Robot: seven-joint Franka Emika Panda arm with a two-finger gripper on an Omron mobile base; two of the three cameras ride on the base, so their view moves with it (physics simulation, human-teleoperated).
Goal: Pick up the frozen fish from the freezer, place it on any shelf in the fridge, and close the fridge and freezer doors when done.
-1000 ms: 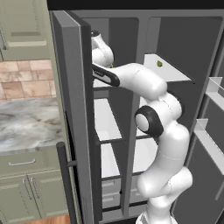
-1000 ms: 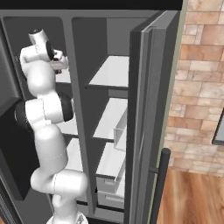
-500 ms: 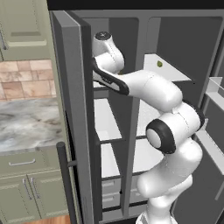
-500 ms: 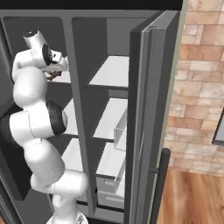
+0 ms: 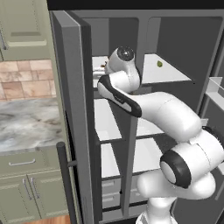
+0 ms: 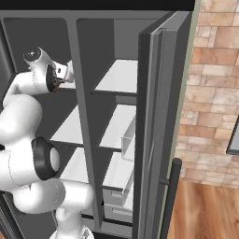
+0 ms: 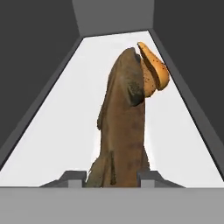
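Top freezer shelf (image 7: 57, 131): white, flat, enclosed by dark grey walls. On it lie the frozen fish (image 7: 124, 127) and, touching its far end, an orange-tan lumpy item (image 7: 153, 72).

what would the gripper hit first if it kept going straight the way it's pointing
The frozen fish: the gripper is already closed on its near end. Beyond it lies the orange-tan lumpy item, then the freezer's back wall; depth is unclear.

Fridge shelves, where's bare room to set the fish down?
The top shelf is bare except for a tiny green ball near its back. The white boards below it look bare too. The freezer's top shelf is crowded: frozen fish and orange-tan lump.
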